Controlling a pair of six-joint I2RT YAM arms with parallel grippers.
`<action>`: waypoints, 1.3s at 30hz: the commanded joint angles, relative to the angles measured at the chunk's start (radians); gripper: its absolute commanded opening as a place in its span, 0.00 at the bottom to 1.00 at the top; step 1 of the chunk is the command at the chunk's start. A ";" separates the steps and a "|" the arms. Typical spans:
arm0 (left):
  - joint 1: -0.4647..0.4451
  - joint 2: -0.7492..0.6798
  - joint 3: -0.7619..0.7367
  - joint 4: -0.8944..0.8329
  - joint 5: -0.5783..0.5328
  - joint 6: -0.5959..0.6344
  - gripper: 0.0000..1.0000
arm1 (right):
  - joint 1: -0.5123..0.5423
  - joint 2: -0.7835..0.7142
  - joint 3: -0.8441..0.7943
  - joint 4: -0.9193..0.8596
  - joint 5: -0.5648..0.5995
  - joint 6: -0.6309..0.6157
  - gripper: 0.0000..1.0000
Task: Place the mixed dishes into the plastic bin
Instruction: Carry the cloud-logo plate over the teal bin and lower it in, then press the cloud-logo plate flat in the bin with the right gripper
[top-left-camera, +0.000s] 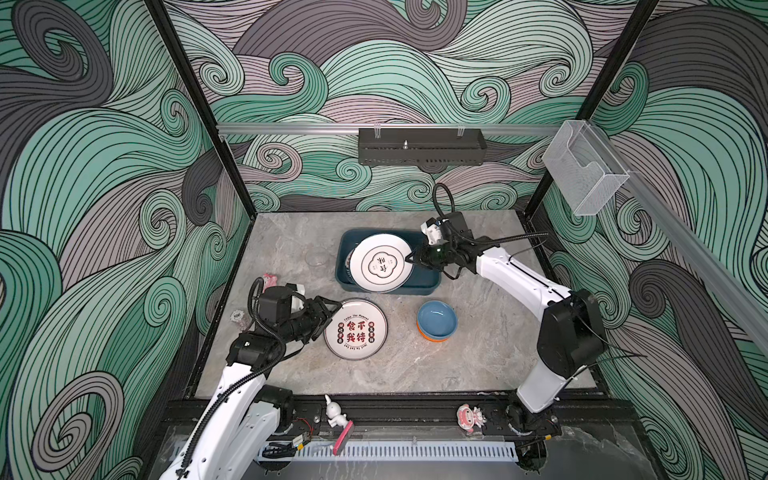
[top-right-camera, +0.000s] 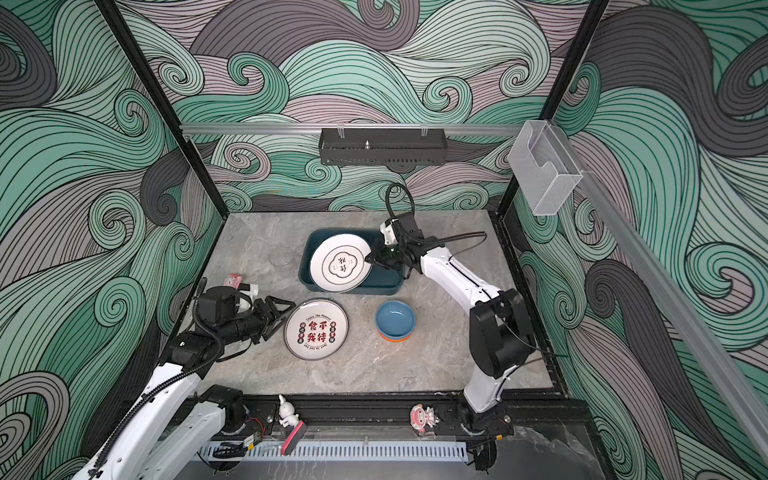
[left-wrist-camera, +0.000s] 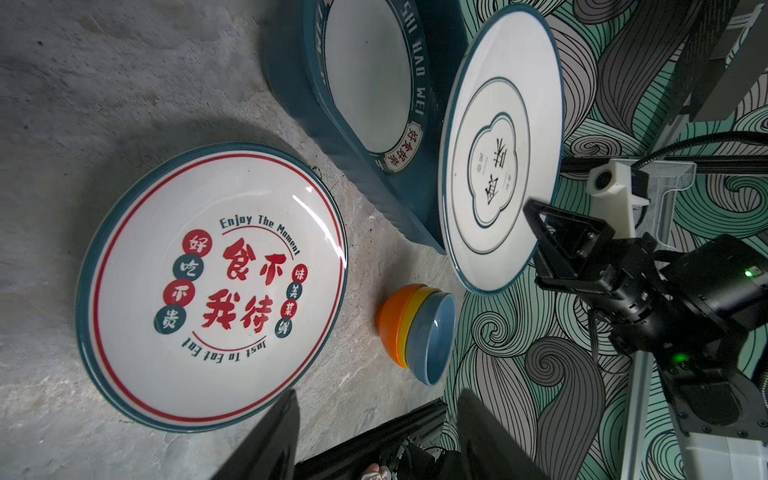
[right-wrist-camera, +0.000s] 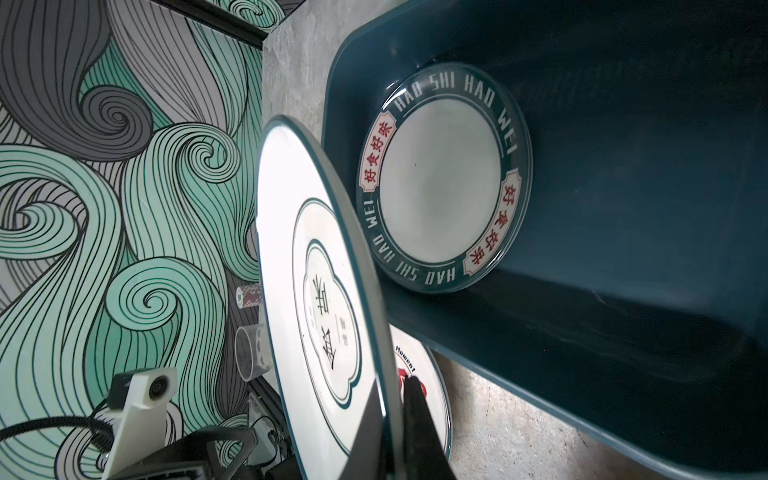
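Soft even light, slight glare on printed plate (left-wrist-camera: 212, 286)

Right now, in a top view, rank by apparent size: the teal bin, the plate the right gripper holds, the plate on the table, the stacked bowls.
1. teal bin
2-3. held plate and table plate: look alike; the held one is raised, nearer the camera, so unranked.
4. stacked bowls

We look into a robot lab cell, wave-print walls (top-left-camera: 83, 187), black frame posts (top-left-camera: 194, 95), marble-look desk (top-left-camera: 478, 365), rail-mounted arms (top-left-camera: 519, 274).
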 joint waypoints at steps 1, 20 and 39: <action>-0.010 -0.025 -0.006 -0.025 -0.032 0.011 0.66 | -0.014 0.046 0.062 -0.003 0.029 -0.009 0.00; -0.009 -0.035 -0.039 -0.022 -0.032 0.005 0.67 | -0.016 0.282 0.221 0.019 0.087 0.007 0.00; -0.010 -0.023 -0.055 -0.013 -0.034 0.003 0.66 | -0.016 0.386 0.293 0.028 0.075 0.034 0.00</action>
